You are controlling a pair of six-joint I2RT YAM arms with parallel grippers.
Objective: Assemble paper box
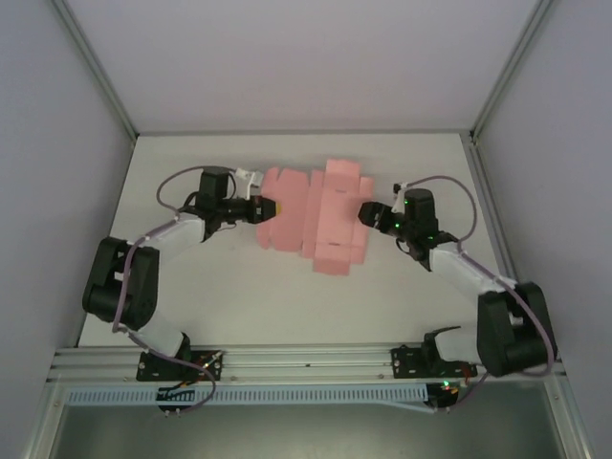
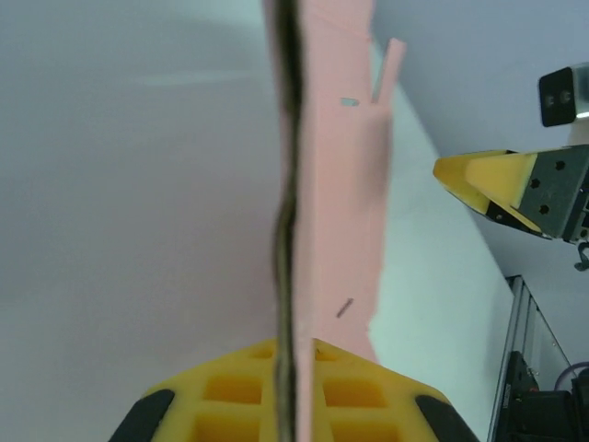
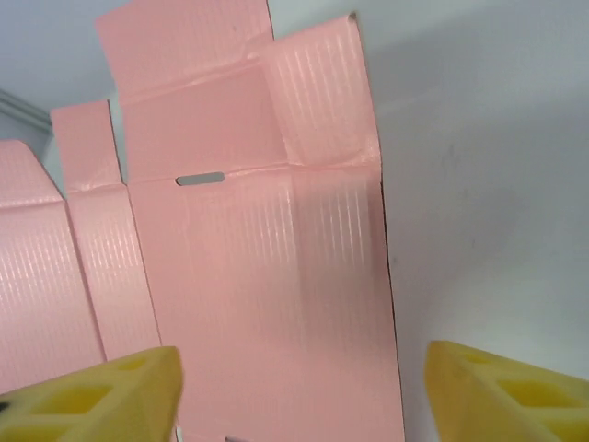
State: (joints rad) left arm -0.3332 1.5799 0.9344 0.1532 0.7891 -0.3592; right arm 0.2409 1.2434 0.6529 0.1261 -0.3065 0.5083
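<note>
The paper box is a flat pink die-cut sheet with flaps, held up above mid-table. My left gripper is shut on its left edge. In the left wrist view the paper box runs edge-on up from between the yellow fingers of the left gripper. My right gripper is at the sheet's right side, open. In the right wrist view the ribbed paper box is in front of the right gripper, its right edge between the spread fingertips. A yellow finger of the right gripper shows across the sheet.
The white table is bounded by a metal rail at the near edge, where both arm bases are bolted. Grey walls and slanted frame posts close in the back and sides.
</note>
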